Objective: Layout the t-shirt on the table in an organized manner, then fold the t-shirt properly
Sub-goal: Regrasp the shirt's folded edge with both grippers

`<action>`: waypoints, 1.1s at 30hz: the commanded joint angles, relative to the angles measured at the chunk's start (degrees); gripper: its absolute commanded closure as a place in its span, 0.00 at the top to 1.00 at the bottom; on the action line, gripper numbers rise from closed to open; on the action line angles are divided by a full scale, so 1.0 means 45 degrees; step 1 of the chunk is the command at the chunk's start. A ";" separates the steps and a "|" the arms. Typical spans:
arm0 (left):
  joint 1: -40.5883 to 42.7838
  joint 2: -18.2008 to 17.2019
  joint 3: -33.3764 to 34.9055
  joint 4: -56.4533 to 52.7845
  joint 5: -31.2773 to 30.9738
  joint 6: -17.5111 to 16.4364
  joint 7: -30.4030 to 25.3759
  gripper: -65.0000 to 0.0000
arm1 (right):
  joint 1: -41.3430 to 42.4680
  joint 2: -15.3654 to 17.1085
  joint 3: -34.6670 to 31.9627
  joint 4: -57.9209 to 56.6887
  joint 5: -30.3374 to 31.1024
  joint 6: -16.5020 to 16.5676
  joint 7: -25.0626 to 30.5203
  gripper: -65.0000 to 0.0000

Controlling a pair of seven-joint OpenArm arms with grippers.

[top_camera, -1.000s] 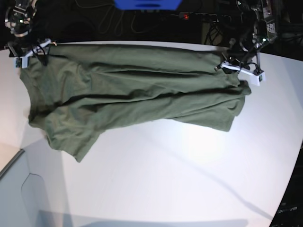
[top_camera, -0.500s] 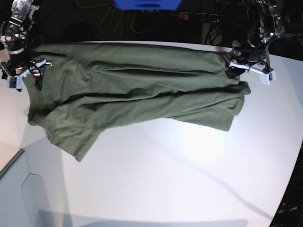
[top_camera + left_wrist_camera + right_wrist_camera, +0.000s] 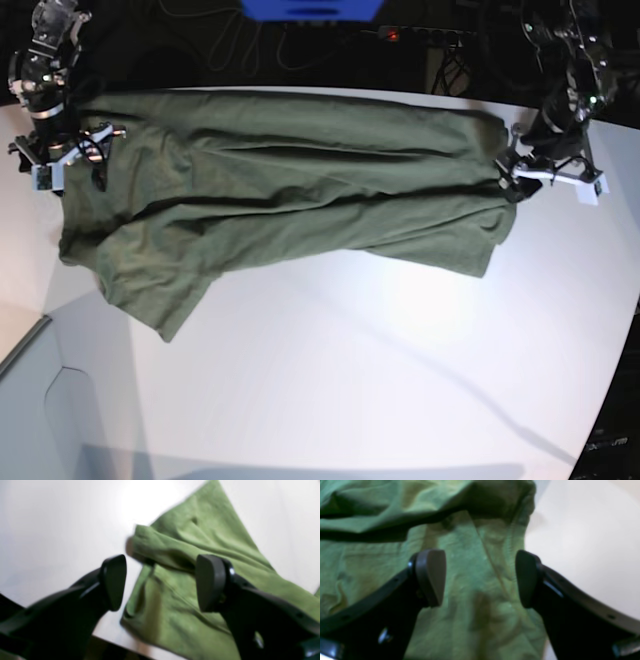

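I see the table (image 3: 400, 360), white and wide, with the t-shirt (image 3: 290, 200) spread lengthwise across its far half, wrinkled, one end drooping toward the near left. At the shirt's right end my left gripper (image 3: 548, 176) hangs just above the cloth's edge, jaws wide apart and holding nothing; a folded corner lies between and below the fingers (image 3: 211, 582). At the far left, my right gripper (image 3: 62, 158) is likewise spread wide over the fabric, empty.
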 commanded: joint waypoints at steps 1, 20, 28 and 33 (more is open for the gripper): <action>-0.0275 -0.0126 -0.0019 0.0071 -0.0126 -0.0114 -0.0158 0.64 | 0.0041 0.0121 0.0045 0.0202 0.0191 0.0147 0.0347 0.67; -0.1760 -0.0438 -0.0879 -0.2469 -0.0126 -0.0172 -0.0255 0.64 | 0.0334 0.0199 0.0045 0.0163 0.0171 0.0147 0.0347 0.67; -0.1838 -0.0399 -0.0840 -0.2762 -0.0126 -0.0172 -0.0255 0.64 | 0.0354 0.0199 0.0045 0.0163 0.0171 0.0147 0.0347 0.67; -0.2112 -0.0399 -0.0840 -0.2801 -0.0126 -0.0172 -0.0255 0.45 | 0.0354 0.0199 0.0045 0.0163 0.0171 0.0147 0.0347 0.67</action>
